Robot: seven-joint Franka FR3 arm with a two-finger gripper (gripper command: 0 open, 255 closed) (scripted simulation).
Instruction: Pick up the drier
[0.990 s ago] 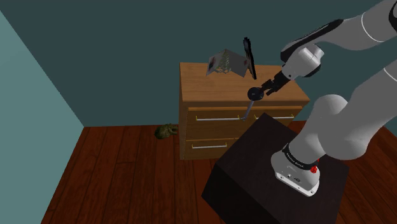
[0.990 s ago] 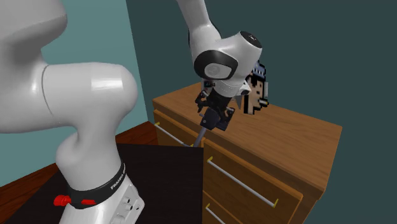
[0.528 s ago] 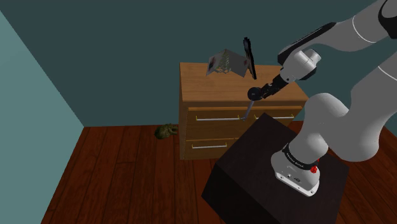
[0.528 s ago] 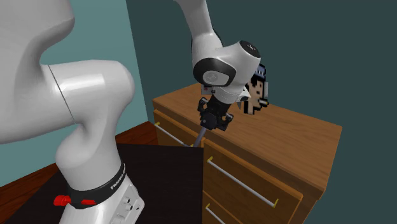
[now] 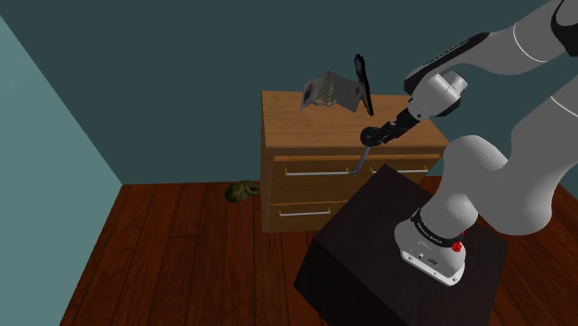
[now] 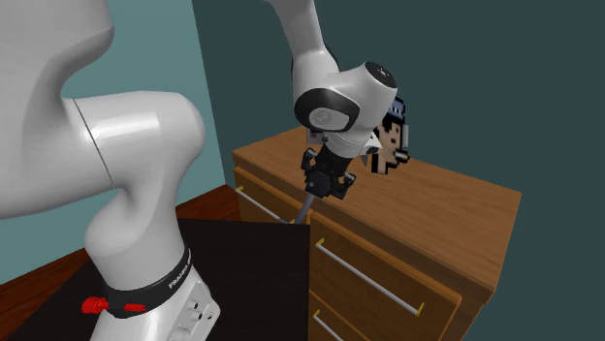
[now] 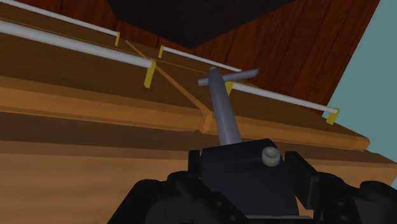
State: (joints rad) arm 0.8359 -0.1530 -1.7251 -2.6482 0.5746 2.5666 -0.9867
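The gripper [image 5: 383, 131] is clamped on the drier [image 5: 368, 138]. In the wrist view its black fingers [image 7: 159, 198] press against both sides of the drier's dark, blocky head [image 7: 238, 167], which carries a small pale knob. From the head, a grey handle [image 7: 223, 108] runs away from the hand and ends in a short crossbar.

In the shoulder view the drier sits at the dresser's [image 5: 315, 130] front edge, towards the four o'clock corner of its top. The thin handle hangs towards seven o'clock across the upper drawer's front. I cannot tell whether the head touches the wood or hangs just above it.

In the second exterior view the gripper [image 6: 325, 184] points down at the same edge, and the handle [image 6: 304, 206] drops towards seven o'clock.

Farther back on the dresser's top, at about eleven o'clock from the drier, stand a grey folded panel [image 5: 329, 93] and a slim black object [image 5: 362, 81], close together.

On the dark plank floor [image 5: 185, 259], a small brownish lump [image 5: 242, 191] lies at nine o'clock from the dresser. The black stand [image 5: 370, 250] sits at five o'clock from the dresser.
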